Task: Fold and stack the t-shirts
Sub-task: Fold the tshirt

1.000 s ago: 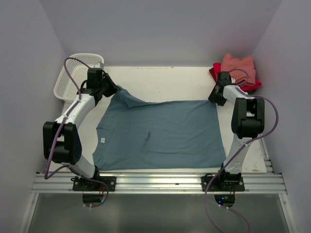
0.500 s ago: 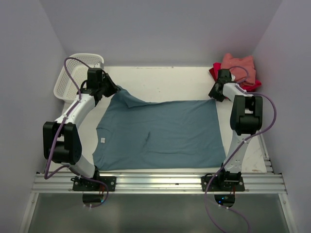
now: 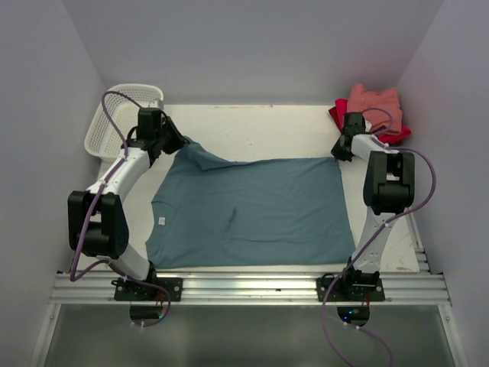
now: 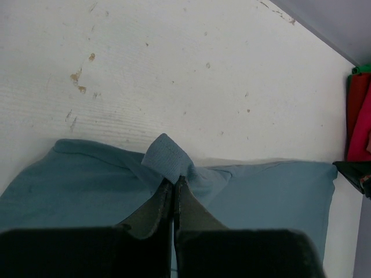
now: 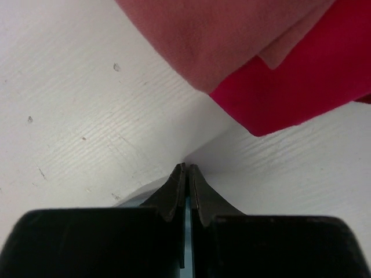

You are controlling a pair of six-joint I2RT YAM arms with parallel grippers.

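Teal shirt [image 3: 252, 210], sleeve within left tool [image 4: 174, 180]

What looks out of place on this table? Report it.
The blue shirt is not flat: a short crease sits near its middle, and its far left corner is bunched up in the shut left gripper. At the far right, the pink shirt lies askew on the red shirt.

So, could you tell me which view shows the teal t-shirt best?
Top external: the whole teal t-shirt lies spread out. The left wrist shows only its pinched far edge; the right wrist, barely a sliver.
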